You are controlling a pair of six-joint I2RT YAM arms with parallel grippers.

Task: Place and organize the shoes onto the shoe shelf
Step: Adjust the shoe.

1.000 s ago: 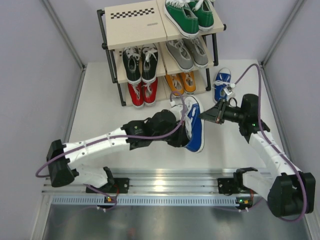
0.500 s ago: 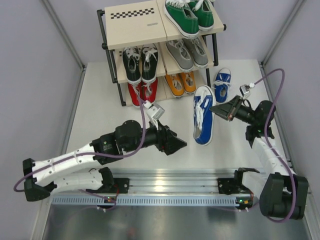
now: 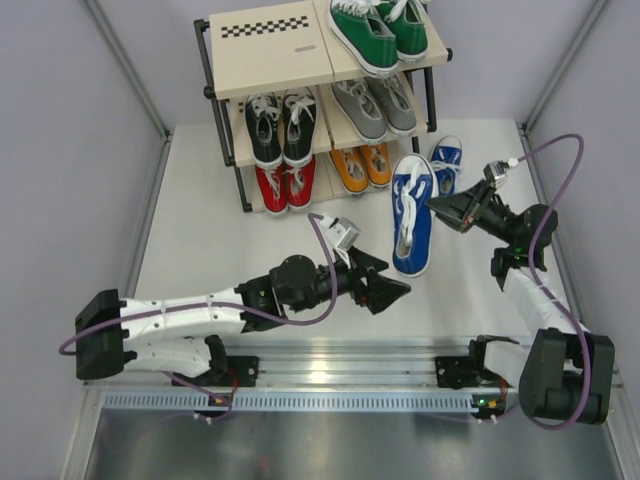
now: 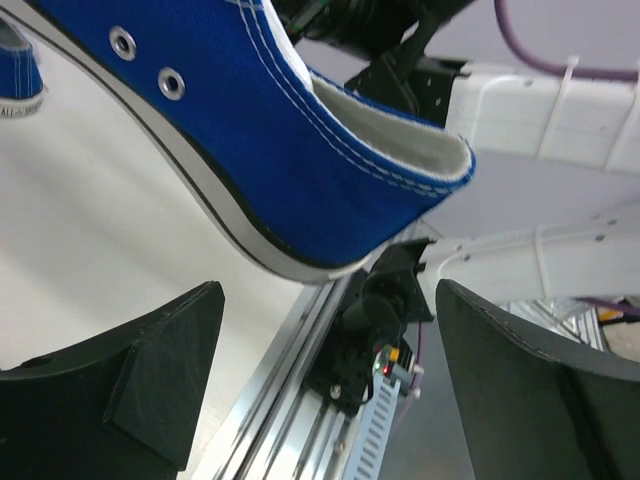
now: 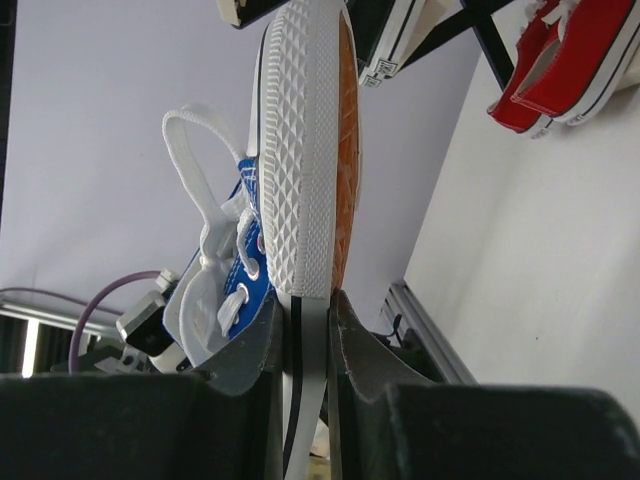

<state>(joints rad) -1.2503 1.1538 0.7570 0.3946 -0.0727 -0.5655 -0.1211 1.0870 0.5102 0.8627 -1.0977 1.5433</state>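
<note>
Blue shoe [image 3: 411, 215] has moved up beside its mate [image 3: 445, 165], near shoe shelf [image 3: 270, 50].

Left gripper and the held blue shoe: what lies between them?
Nothing; the top view shows only bare table between the open left gripper and the blue shoe in the right gripper.

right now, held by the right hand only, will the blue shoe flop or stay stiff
Likely stiff: the sole of the blue shoe runs straight though the right hand pinches one side. Held off-centre, it may swing. Loose laces probably dangle.

Bright even light, soft shadows.
</note>
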